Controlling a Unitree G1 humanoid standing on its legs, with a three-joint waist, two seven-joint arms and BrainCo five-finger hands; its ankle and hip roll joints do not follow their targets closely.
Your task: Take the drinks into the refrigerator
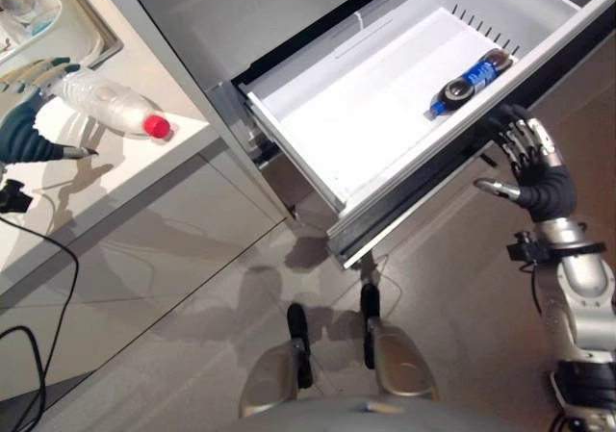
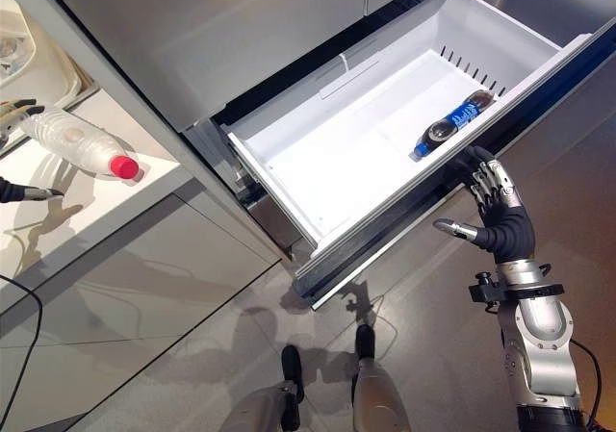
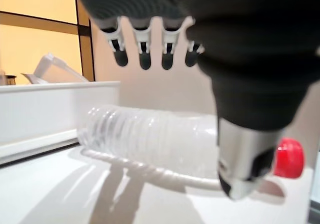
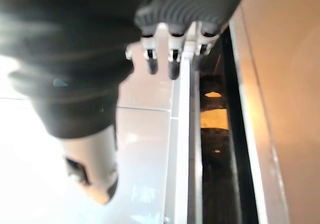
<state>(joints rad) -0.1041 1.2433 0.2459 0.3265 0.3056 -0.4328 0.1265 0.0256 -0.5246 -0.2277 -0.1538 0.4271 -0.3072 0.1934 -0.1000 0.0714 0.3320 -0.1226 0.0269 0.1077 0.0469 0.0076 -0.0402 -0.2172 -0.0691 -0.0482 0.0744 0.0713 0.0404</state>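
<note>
White bench edge: clear bottle lying w/ red cap outward, left hand fingers spread around it. Fridge drawer pulled out, dark bottle near front right corner; right hand relaxed at front rim.

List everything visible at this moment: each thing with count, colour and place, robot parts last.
Clear ribbed plastic bottle with red cap: one, lying on its side on the counter, cap toward the counter's edge.
Dark cola bottle with blue label: one, lying inside the drawer near its front right corner.
White pull-out refrigerator drawer: one, open, white inside with a dark front edge.
Pale countertop: one, at the robot's left, above pale cabinet fronts.
Clear plastic container: one, at the counter's far left; contents too unclear to name.
Left hand: fingers spread around the clear bottle's base, not closed on it.
Right hand: fingers straight, at the drawer's front edge.
</note>
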